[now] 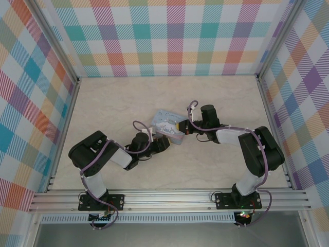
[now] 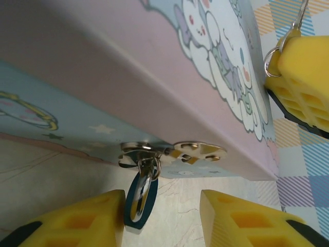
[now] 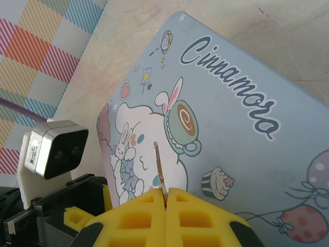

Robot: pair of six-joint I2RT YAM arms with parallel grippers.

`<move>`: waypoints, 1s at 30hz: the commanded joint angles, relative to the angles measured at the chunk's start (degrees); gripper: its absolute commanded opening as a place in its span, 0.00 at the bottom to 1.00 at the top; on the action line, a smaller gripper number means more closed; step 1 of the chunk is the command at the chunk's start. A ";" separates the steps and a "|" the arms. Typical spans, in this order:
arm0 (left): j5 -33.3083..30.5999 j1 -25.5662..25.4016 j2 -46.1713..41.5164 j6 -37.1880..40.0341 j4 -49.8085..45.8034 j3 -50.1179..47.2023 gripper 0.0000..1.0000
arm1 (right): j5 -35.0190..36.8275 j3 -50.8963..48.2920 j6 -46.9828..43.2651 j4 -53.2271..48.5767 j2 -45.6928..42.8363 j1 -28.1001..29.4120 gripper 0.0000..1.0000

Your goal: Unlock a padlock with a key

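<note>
Right gripper point(image 3: 165, 193): I see the fingers pressed together on the key point(image 3: 159, 165), its thin blade standing up out of the pads in front of the tin point(image 3: 247, 154) lid.

Left gripper point(image 2: 163, 206): jaws apart, clamping nothing.

Padlock point(image 2: 140, 200) hangs from the tin's hasp point(image 2: 175, 151), down between the left fingers and just beside one. I cannot tell whether they touch.

Key and padlock are apart, with the tin between them.

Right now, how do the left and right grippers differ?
The left gripper is open, its jaws apart either side of the padlock hanging at the tin's latch. The right gripper is shut on the key. The left sits low at the tin's front edge, while the right faces its printed lid. Both have yellow fingers.
</note>
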 commanded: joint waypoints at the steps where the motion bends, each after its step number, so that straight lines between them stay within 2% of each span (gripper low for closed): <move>1: -3.21 -1.72 -0.93 -1.42 2.36 -0.44 0.42 | -0.12 -1.89 0.16 -7.76 1.86 1.15 0.00; 17: -16.75 -7.21 1.90 -5.33 3.41 -0.49 0.31 | -0.30 -2.12 0.07 -7.68 1.66 1.18 0.00; 25: -20.36 -7.20 1.33 -4.99 1.97 -0.82 0.30 | -0.41 -2.12 -0.02 -7.67 1.66 1.12 0.00; 30: -20.48 -7.20 1.65 -4.06 1.77 -0.02 0.29 | -0.40 -2.17 -0.11 -7.77 1.71 1.10 0.00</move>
